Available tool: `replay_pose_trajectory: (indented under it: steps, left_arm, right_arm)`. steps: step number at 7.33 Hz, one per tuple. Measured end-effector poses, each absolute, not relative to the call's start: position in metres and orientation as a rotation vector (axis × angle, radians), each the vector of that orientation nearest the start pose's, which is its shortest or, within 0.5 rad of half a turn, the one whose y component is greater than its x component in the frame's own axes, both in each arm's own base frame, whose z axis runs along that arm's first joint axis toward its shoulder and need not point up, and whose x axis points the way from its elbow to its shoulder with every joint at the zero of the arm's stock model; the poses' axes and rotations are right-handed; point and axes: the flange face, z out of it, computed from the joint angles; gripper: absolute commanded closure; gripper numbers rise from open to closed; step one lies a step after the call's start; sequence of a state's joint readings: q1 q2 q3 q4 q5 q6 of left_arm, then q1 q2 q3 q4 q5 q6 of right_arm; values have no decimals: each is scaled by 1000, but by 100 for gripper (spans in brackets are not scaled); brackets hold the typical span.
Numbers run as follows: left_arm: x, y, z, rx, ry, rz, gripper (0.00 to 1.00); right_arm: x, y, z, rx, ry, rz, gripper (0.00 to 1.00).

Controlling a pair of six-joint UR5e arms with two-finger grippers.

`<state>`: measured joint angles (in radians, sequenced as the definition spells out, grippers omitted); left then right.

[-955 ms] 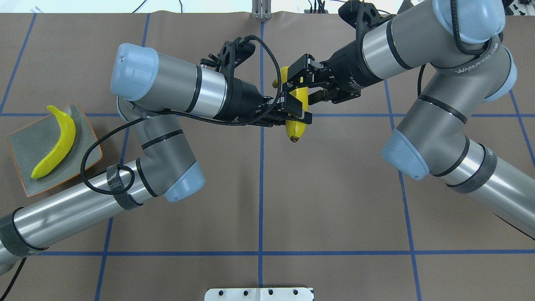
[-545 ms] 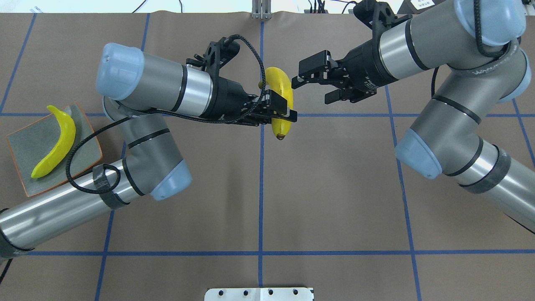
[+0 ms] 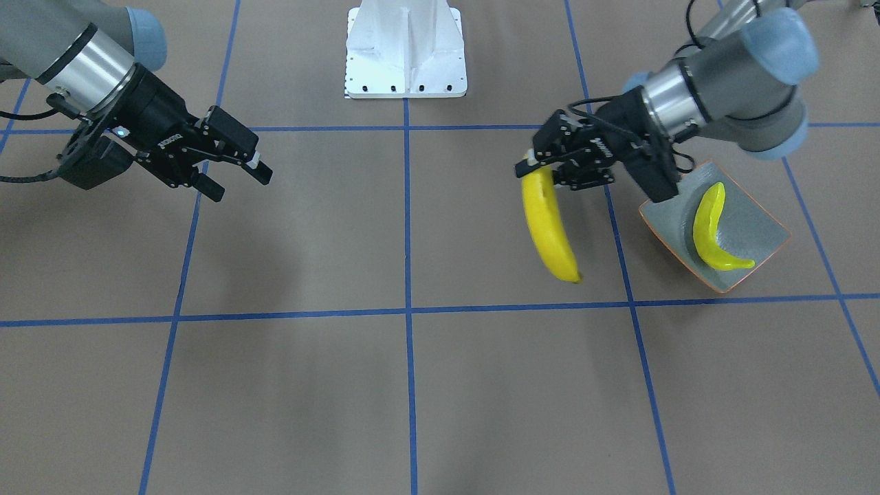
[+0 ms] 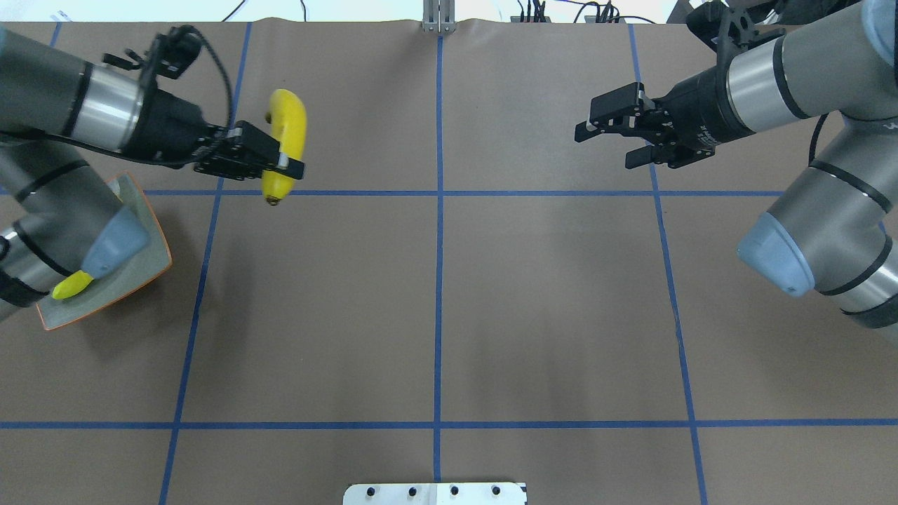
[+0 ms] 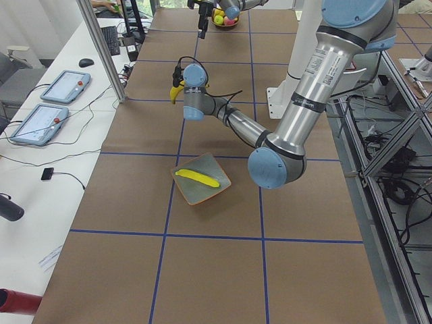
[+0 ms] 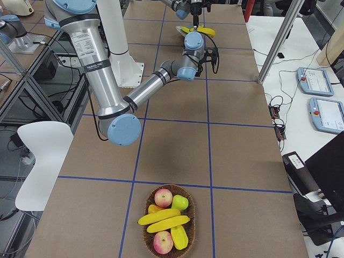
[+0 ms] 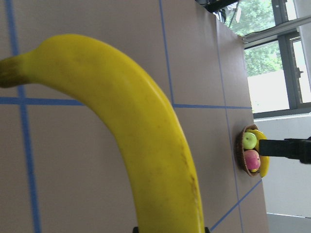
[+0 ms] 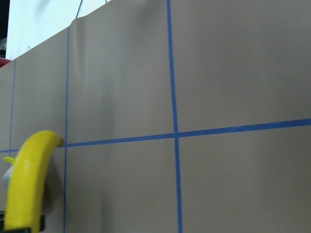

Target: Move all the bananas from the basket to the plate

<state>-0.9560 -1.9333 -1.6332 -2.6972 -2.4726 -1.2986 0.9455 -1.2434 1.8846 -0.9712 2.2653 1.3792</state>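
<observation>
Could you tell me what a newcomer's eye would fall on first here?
The bright yellow banana in the left gripper stands out, hanging above the table near the plate, where a second banana lies. Across the table the right gripper hangs open and empty, and a fruit basket sits at the table's right end.

Our left arm [image 4: 35, 88] and right arm [image 4: 835, 189]: silver tubes, pale blue joint caps [image 4: 772, 263].
We note the black left gripper [image 4: 283, 163] and right gripper [image 4: 602, 149], and a braided black cable [image 4: 224, 73].

Bright, even light casts soft shadows on the table [image 4: 491, 315]; focus is sharp.
</observation>
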Motion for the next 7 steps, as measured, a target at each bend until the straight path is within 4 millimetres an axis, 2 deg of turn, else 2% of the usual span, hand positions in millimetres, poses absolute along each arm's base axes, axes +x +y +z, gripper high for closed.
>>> replay_pose_trajectory:
  steps: [2,3,5,7]
  left_arm:
    - [244,-476,380,351,1444,308,100]
    - [230,-462,413,390,1400,366,100]
    - [204,-434,472,428,1322,449,100]
    - [188,-407,516,385,1278,448,100]
  right_arm:
    - [-246,-495,306,178,-1246,191,0]
    - [-242,-497,318,192,-1222,192,0]
    - [-240,-503,334,220,-1187,181,0]
    - [-240,-504,340,230,-1174,171,0]
